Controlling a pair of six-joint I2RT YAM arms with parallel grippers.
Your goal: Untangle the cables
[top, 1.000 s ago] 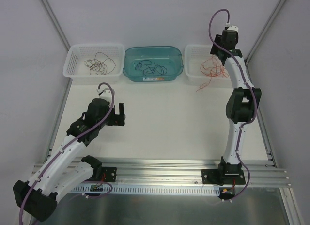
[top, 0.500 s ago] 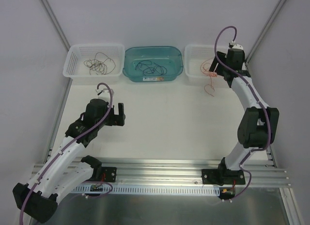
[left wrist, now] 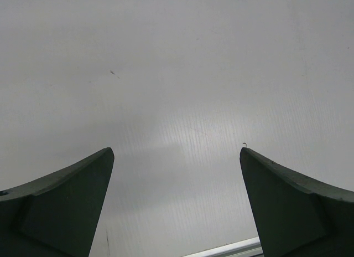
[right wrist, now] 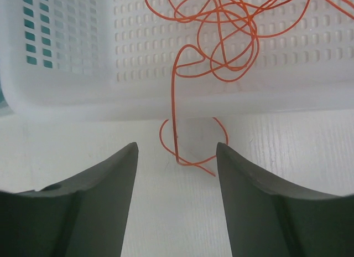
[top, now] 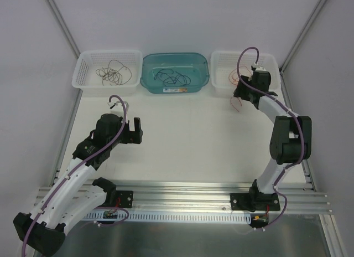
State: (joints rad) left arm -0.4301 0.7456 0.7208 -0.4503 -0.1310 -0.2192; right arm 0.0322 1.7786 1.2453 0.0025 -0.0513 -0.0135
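Note:
The cables lie in three containers. An orange cable (right wrist: 221, 24) is tangled in the right white basket (top: 218, 57), and one strand hangs over its front wall. That strand ends in a small loop (right wrist: 176, 135) on the table. My right gripper (right wrist: 177, 149) is open, low over the table, and the loop lies just ahead of its fingertips with nothing between them. From above, the right gripper (top: 239, 92) sits at the basket's near side. Dark cables lie in the left white basket (top: 113, 74) and the teal tub (top: 171, 77). My left gripper (left wrist: 176, 152) is open over bare table.
The left white basket (top: 83, 66), the teal tub (top: 148, 82) and the right basket stand in a row along the back of the table. White walls close in both sides. An aluminium rail (top: 182, 190) runs along the near edge by the arm bases.
The right arm has dropped from above the right basket to its near side. The orange cable, spread wider before, now sits mostly in the basket with a loop outside. The left arm barely moved.

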